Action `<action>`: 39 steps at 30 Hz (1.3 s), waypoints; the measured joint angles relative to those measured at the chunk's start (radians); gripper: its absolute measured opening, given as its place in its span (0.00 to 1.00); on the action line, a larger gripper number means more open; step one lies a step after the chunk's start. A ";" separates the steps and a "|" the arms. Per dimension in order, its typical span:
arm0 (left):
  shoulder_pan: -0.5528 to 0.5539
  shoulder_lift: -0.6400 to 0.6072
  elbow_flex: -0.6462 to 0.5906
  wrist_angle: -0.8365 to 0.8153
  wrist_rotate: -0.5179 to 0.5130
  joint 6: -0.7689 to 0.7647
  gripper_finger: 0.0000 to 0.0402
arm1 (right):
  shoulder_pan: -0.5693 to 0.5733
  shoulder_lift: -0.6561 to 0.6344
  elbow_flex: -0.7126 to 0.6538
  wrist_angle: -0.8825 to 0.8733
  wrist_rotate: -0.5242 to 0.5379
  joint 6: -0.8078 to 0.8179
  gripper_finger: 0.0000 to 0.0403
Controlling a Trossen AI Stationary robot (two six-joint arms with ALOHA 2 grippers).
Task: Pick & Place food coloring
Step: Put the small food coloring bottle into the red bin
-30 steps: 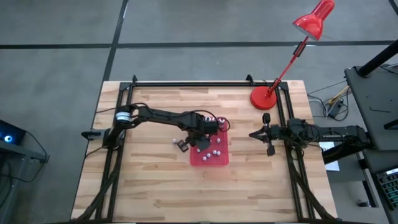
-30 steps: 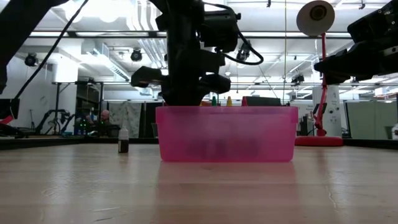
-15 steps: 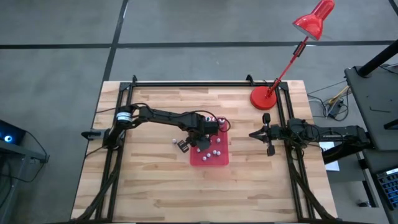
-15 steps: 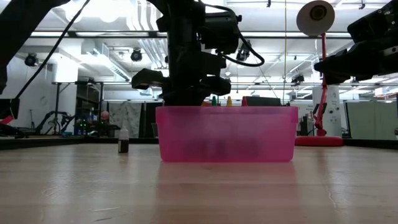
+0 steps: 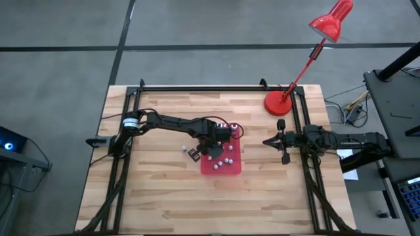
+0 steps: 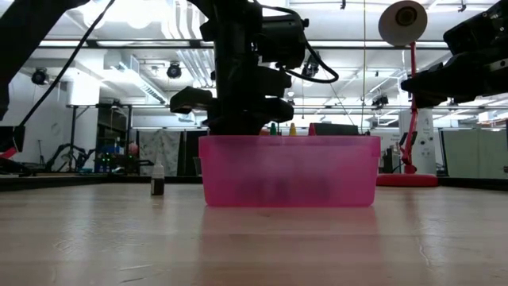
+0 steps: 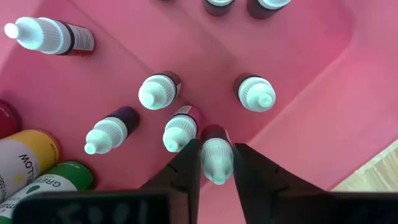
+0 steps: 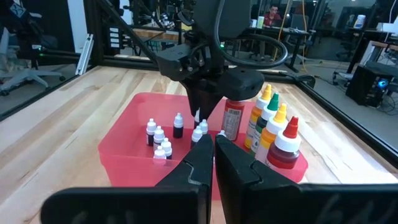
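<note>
The left pincer [image 7: 216, 163] hung inside the pink tray [image 7: 311, 124], its fingers flanking one small food coloring bottle [image 7: 215, 155]; whether they pinched it I cannot tell. Other bottles [image 7: 160, 91] stood nearby, some cut off. The right pincer [image 8: 214, 152] waited pressed together at the desk's [image 5: 164, 196] right edge.

Wooden table [image 5: 157, 196]: pink tray [image 5: 221, 167] mid-table, lone small bottle [image 5: 184, 149] beside, red lamp [image 5: 278, 103] at far-right corner.
</note>
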 joint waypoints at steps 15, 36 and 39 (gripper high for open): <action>0.000 0.000 0.001 0.001 -0.014 -0.024 0.27 | 0.000 0.000 0.000 0.000 0.000 -0.002 0.02; 0.000 -0.011 0.003 -0.043 -0.016 -0.058 0.27 | 0.000 0.000 0.000 0.000 0.000 -0.001 0.02; 0.001 -0.011 0.003 -0.050 -0.016 -0.058 0.27 | 0.000 0.000 0.000 0.000 0.000 0.001 0.02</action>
